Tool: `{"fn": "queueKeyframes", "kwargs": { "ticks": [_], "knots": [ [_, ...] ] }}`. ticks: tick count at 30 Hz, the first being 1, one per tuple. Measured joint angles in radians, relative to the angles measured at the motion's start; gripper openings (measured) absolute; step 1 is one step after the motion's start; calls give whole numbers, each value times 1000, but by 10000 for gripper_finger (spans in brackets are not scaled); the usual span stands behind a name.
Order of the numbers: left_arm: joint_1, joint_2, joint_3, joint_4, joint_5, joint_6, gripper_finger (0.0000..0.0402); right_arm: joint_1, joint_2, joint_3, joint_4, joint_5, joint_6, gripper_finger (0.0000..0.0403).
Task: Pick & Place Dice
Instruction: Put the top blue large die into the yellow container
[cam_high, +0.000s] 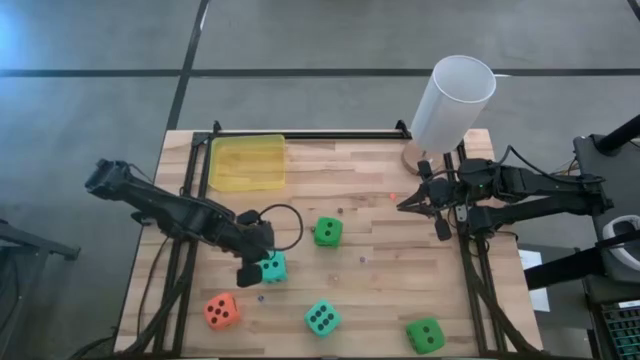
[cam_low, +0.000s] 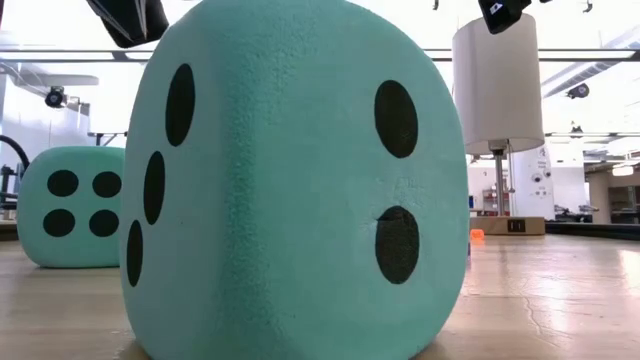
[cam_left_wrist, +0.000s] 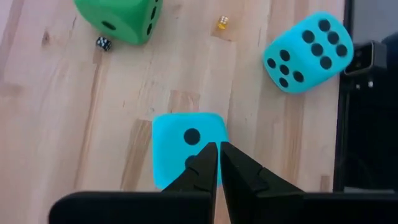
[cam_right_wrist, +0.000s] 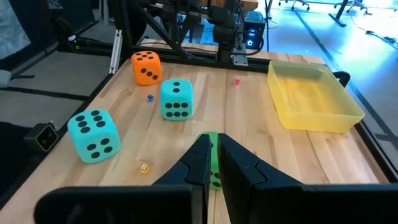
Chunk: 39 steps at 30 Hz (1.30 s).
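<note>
Five dice lie on the wooden table: a green one (cam_high: 326, 232), a teal one (cam_high: 272, 267), an orange-red one (cam_high: 221, 311), a second teal one (cam_high: 321, 318) and a second green one (cam_high: 425, 335). My left gripper (cam_left_wrist: 219, 147) is shut and hangs over the first teal die (cam_left_wrist: 186, 146), near its left side. In the low view it (cam_low: 130, 20) stays well above that die (cam_low: 70, 205). My right gripper (cam_right_wrist: 211, 142) is shut and raised at the table's right side (cam_high: 408, 203), pointing toward the first green die (cam_right_wrist: 212, 163).
A translucent yellow tray (cam_high: 247, 162) sits at the far left of the table. A white cylinder on a stand (cam_high: 452, 100) rises at the far right. Tiny dice are scattered on the wood, one black (cam_left_wrist: 103, 43), one yellow (cam_left_wrist: 222, 23).
</note>
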Motion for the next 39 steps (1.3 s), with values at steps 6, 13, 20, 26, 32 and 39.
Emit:
{"fn": "queueKeyframes", "kwargs": {
  "ticks": [6, 13, 20, 26, 32, 39],
  "knots": [
    [-2, 4, 0, -5, -6, -63, 26, 0, 0, 0, 0, 0, 0, 28],
    [-2, 28, -2, -16, -6, -63, 26, 0, 0, 0, 0, 1, -2, 28],
    [-2, 63, -2, -51, -6, -64, 26, 0, 0, 0, 0, 1, -1, 28],
    [-2, 84, -2, -49, -4, -64, 26, 0, 0, 0, 0, 1, 0, 28],
    [-2, 90, -2, -47, 16, -64, 26, 0, 0, 0, 0, 1, 0, 28],
    [1, 89, -7, -38, 17, -64, 26, 0, 0, 0, 0, 1, -2, 28]
  ]
}}
